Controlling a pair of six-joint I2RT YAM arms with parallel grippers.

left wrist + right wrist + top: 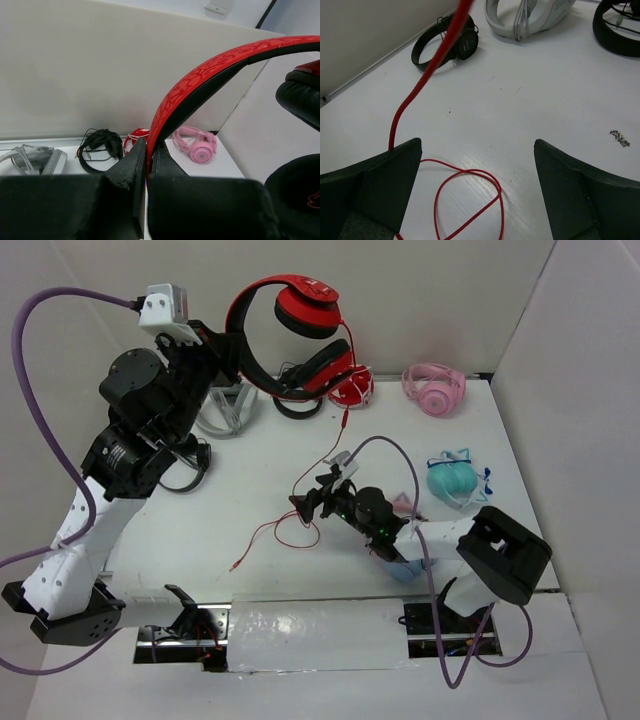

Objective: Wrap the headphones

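The left tool [148,150] is clamped shut on the headband [200,85] and holds the headphones [300,315] up off the counter [250,490] at about 12 o'clock in the top view. The earcups hang toward 3 o'clock of the grip. The red cable [322,455] drops from the upper earcup toward 6 o'clock and ends in loose loops on the counter just in front of the right tool [308,502].

That tool stands wide open and holds nothing. In its own wrist view the cable [432,65] rises past the 9 o'clock finger, outside the gap rather than between the jaws.

The step in hand looks to be catching the cable so it can be wound:
- Shift the right tool toward 9 o'clock until the strand sits squarely between the fingers, then close.
- Grip on the raised strand rather than in the loops below, where two strands could get pinched together.
- Keep the left grip steady so the headphones do not swing.
- Lead the cable with mild tension, since a hard pull could drag the headband in the jaws.

The black pair [185,465] and the grey pair [228,408] lie toward 10 o'clock, well apart from the working spot.
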